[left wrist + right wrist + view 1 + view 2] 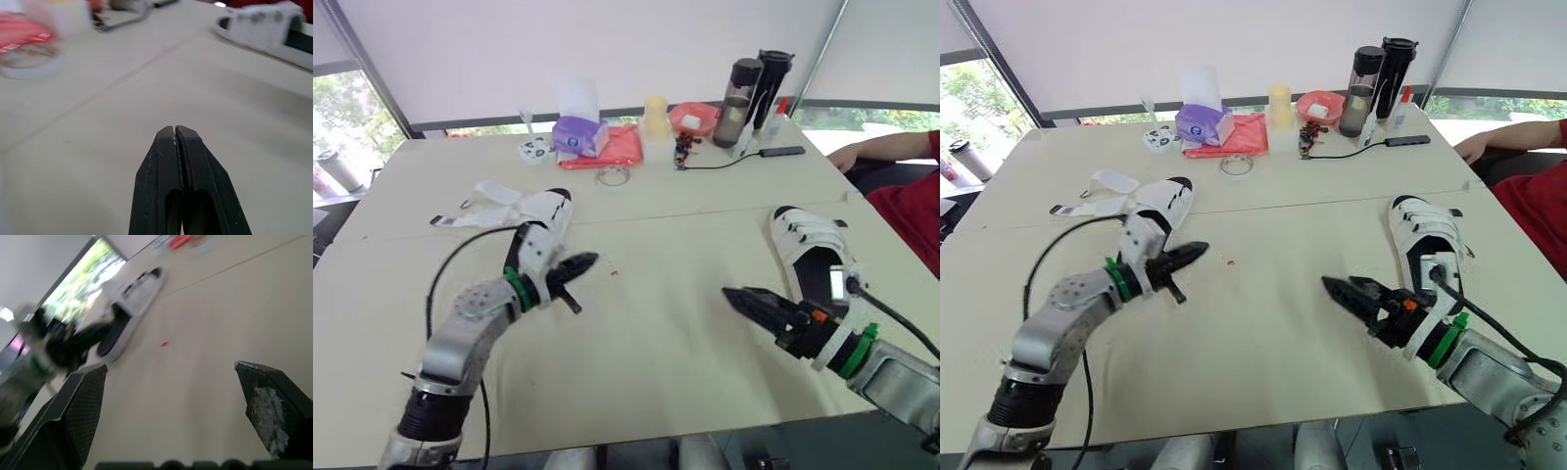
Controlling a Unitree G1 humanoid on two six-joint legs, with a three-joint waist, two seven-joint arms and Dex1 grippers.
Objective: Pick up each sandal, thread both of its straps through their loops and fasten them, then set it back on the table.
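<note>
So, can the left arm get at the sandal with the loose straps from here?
Probably yes: the sandal lies right beside the left gripper, nothing between them, though the gripper is shut and would need opening first.

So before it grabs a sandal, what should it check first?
1. Left gripper open for a grab: not ok, shut on nothing.
2. Right gripper free: ok, open and empty.
3. Left sandal close by: ok, lying just beyond the shut gripper.
4. Its straps fastened: not ok, splayed loose on the table.
5. Right sandal fastened: cannot tell; bands lie across it.
6. Person's arm clear of both grippers: ok, at the far right edge.
</note>
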